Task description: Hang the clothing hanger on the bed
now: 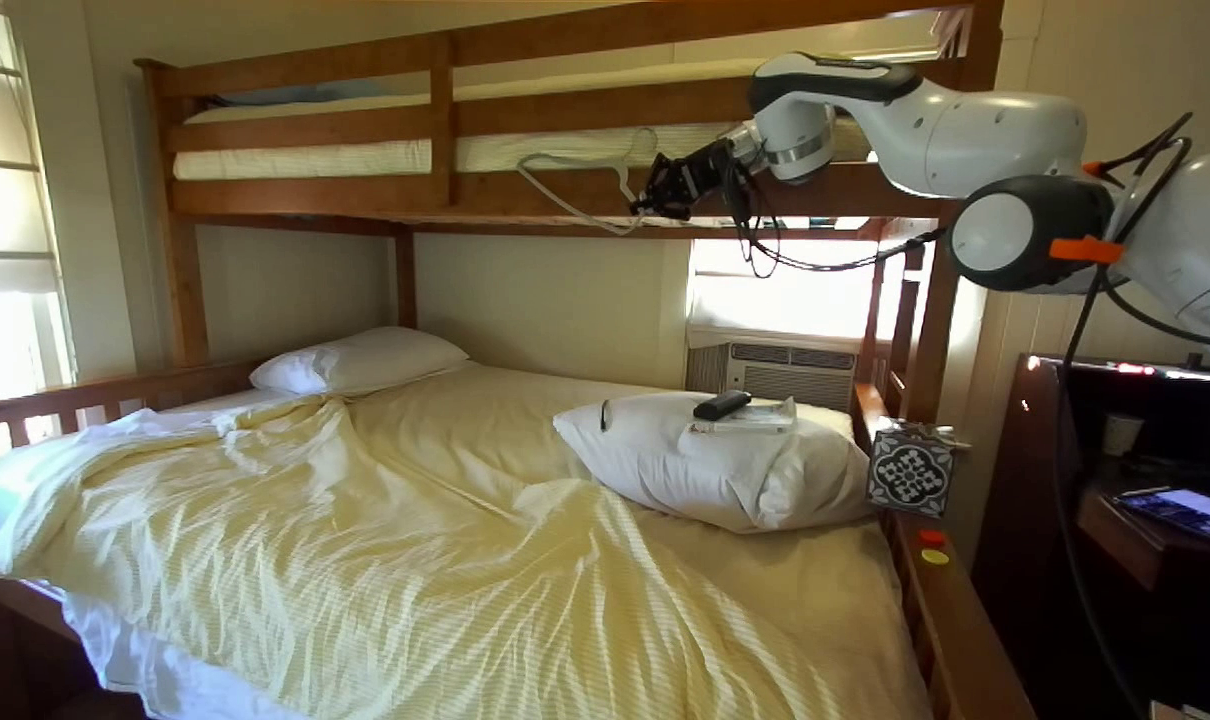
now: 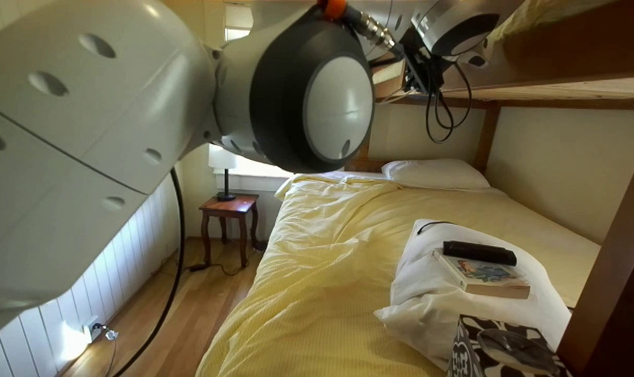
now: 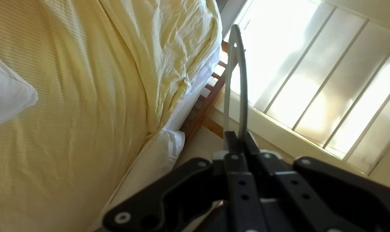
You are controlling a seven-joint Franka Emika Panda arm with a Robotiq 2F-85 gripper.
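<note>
The claw [image 1: 639, 207] is pinching the clothing hanger [image 3: 243, 87], closed onto its thin pale frame, beside the top bunk of the bed [image 1: 305, 196]. In an exterior view the clothing hanger shows in front of the bed's upper mattress and the board below it, hook upward, its triangle pointing away from the claw; whether it touches the bed, I cannot tell. The arm [image 1: 985, 140] extends past the end of the bed where a patterned box [image 1: 912, 472] stands beside a post. On the bed's lower mattress, near that same end, a white pillow [image 1: 705, 470] carries a book [image 2: 487, 275] with a dark oblong object [image 2: 479, 253] on top. Another white pillow [image 1: 360, 360] lies toward the bed's opposite end, and a rumpled yellow cover [image 1: 385, 560] spreads across the bed's lower mattress. An air conditioner [image 1: 790, 375] sits at the window [image 1: 795, 290] behind the bed
</note>
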